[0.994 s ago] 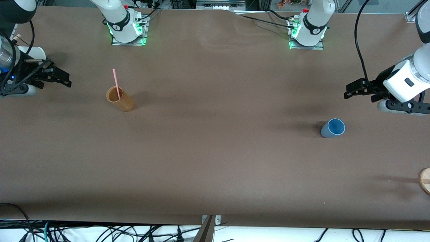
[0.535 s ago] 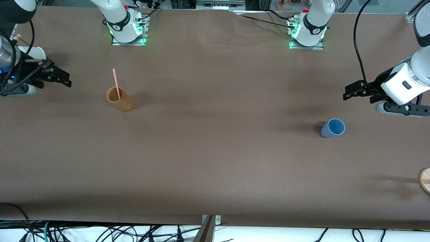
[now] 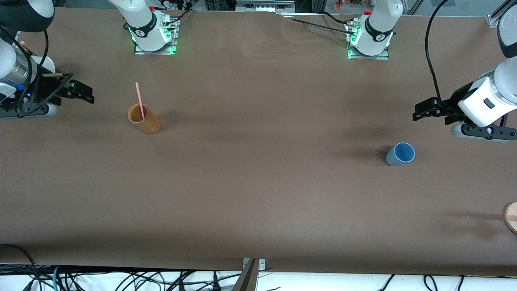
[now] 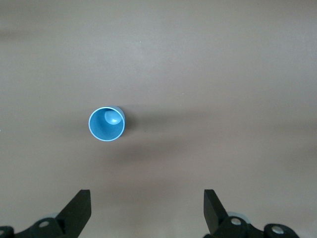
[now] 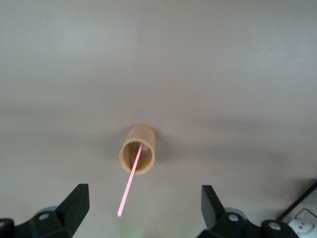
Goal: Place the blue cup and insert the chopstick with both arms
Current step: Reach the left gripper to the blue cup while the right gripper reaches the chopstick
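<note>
The blue cup (image 3: 400,154) stands upright on the table toward the left arm's end; it also shows in the left wrist view (image 4: 106,124). The pale-pink chopstick (image 3: 139,100) leans inside the tan-brown cup (image 3: 144,119) toward the right arm's end; the right wrist view shows the chopstick (image 5: 130,186) and the brown cup (image 5: 137,148). My left gripper (image 3: 422,110) is open and empty, up over the table beside the blue cup (image 4: 147,210). My right gripper (image 3: 83,95) is open and empty, over the table beside the brown cup (image 5: 145,208).
A white cup (image 3: 43,64) stands under the right arm at the table's end. A round wooden disc (image 3: 511,217) lies at the table's edge at the left arm's end. The arm bases (image 3: 152,37) (image 3: 368,44) stand along the table's back edge.
My right gripper has moved a little toward the brown cup. My left gripper has stayed about in place beside the blue cup. The cups and chopstick have not moved.
</note>
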{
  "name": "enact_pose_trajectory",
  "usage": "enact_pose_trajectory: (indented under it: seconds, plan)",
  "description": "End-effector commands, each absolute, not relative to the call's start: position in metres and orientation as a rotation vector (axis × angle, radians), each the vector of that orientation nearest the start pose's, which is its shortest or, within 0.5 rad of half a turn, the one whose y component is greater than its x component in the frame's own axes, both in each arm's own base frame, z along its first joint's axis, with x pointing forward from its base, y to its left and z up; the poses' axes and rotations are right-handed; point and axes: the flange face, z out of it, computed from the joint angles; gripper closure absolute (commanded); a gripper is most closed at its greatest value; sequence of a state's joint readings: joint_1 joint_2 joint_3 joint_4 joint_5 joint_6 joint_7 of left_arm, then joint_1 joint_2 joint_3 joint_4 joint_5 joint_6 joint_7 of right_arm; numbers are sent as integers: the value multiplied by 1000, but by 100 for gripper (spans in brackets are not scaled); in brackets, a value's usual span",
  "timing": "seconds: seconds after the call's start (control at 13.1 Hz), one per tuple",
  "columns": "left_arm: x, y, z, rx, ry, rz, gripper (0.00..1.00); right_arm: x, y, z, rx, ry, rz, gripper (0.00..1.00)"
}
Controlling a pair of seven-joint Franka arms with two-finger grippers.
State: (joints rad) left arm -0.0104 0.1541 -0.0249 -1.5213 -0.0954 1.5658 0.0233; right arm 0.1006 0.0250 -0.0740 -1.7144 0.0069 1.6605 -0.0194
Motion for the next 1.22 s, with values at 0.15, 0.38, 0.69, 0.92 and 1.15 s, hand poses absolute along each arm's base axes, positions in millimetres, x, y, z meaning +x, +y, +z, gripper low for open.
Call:
enact_pose_trajectory:
  seconds: [0.15, 0.38, 0.69, 0.92, 1.15]
  plan:
    - [608, 23, 515, -3241, -13, 304, 0, 559, 12, 545, -3121, -6, 67, 0]
    - [614, 77, 465, -3203, 54, 398, 0, 559, 11, 545, -3120, -6, 75, 0]
    - [620, 83, 401, -3120, 131, 340, 0, 554, 11, 546, -3116, -4, 108, 0]
    - [610, 83, 357, -3093, 159, 310, 1, 553, 13, 545, -3111, -5, 132, 0]
    - [598, 81, 322, -3076, 177, 255, 1, 547, 18, 527, -3103, -20, 267, 0]
